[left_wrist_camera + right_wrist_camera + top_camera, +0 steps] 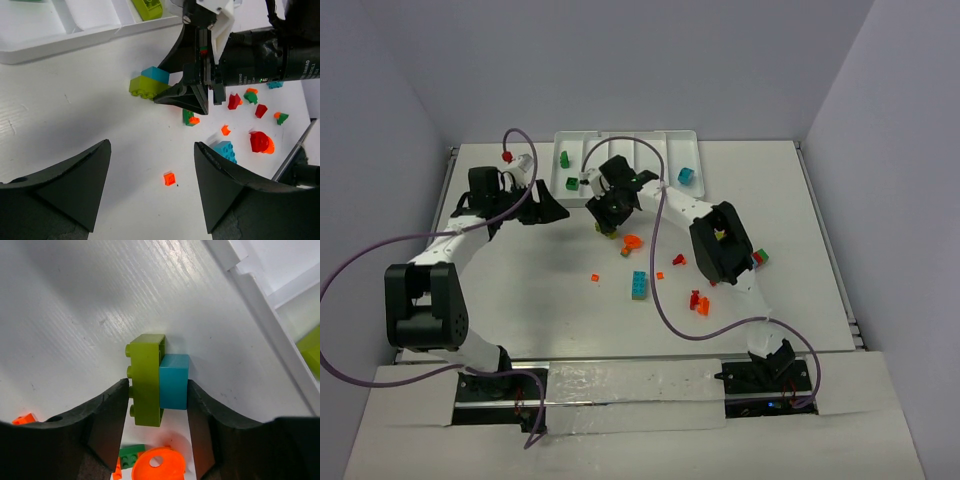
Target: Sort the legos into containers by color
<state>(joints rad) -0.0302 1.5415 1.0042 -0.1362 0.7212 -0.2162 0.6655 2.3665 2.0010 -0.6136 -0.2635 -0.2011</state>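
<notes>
My right gripper (608, 228) (157, 383) is low over the table, just in front of the white tray (620, 140). Its fingers press both sides of a lime green brick with a teal block stuck on it (157, 377), also seen in the left wrist view (150, 82). My left gripper (555, 213) (152, 145) is open and empty above the table, left of the right gripper. A tiny orange piece (169, 178) lies on the table below its gap. The tray holds dark green bricks (565, 159), a teal one (687, 176) and a lime one (148, 7).
Loose pieces lie in front of the right gripper: an orange ring (632, 242), a teal brick (639, 285), a red-and-orange stack (698, 303), a red bit (679, 260) and a dark green-and-orange piece (190, 119). A green-and-red stack (760, 258) lies beside the right arm.
</notes>
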